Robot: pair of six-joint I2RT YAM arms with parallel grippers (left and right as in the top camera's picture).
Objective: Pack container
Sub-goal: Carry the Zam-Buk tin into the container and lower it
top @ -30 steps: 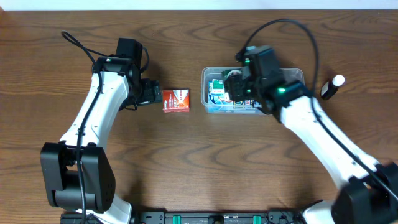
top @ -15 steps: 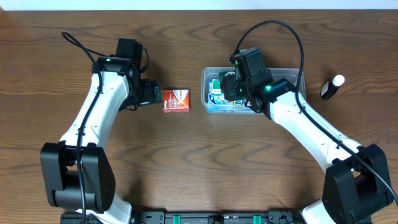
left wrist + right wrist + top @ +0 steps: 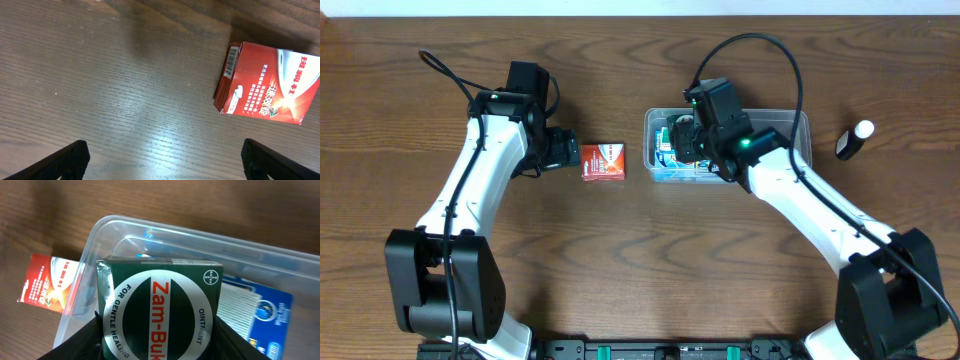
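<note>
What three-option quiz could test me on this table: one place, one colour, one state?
1. Where is the red box relative to the clear tub?
A) inside it
B) on the table to its left
C) stacked on top of it

2. What colour is the ointment box in the right arm's jaws?
A) green
B) yellow
C) pink

3. The left arm's jaws are:
A) shut on the red box
B) open and empty
C) shut on a pen

Answers:
1 B, it lies on the table, apart from the tub.
2 A, its sides and label are dark green.
3 B, both tips stand wide apart with only table between them.
</note>
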